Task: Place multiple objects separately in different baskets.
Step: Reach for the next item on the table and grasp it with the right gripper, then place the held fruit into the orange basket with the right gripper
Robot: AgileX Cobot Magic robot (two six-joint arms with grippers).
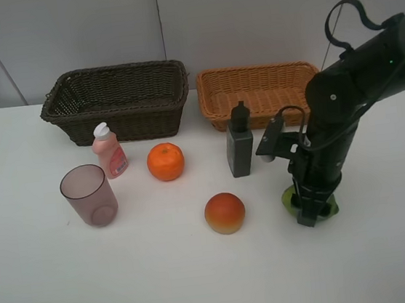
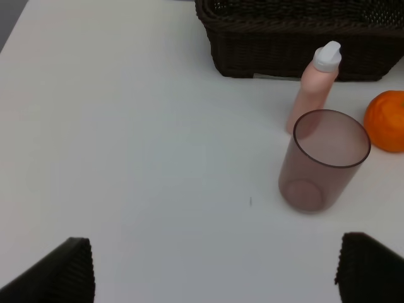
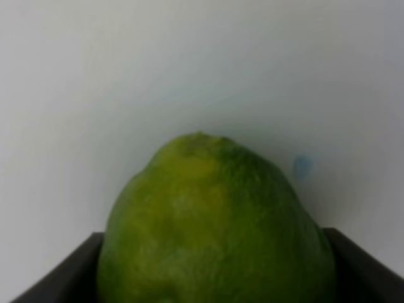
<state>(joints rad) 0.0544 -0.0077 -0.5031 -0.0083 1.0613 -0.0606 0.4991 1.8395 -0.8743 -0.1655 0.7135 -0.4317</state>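
Down at the near right of the desk (image 1: 167, 287), the right hand (image 1: 313, 208) points straight at the surface and is closed around the green lime (image 1: 288, 199). In the right wrist view the lime (image 3: 214, 221) fills the gap, and the dark fingers (image 3: 57, 278) press against its flanks on both sides. The fruit rests on the desk, with only slivers of green showing past the hand from above.

Just left of this arm and a little farther back, the dark grey square bottle (image 1: 240, 151) stands upright. The light tan basket (image 1: 259, 67) sits behind it. Left of the lime, on the near side, lies the red-yellow peach (image 1: 225, 212). Farther left and back, the orange (image 1: 165, 161) rests in front of the dark brown basket (image 1: 126, 120). The pink white-capped bottle (image 1: 109, 152) stands just left of the orange, and the translucent purple cup (image 1: 89, 195) stands upright beside it on the near side.

The left hand (image 2: 218, 271) shows only in its own wrist view. It is spread wide above bare desk at the far left of the scene and holds nothing, with the cup (image 2: 325, 161), the pink bottle (image 2: 315, 88) and the orange (image 2: 386, 120) ahead of it.
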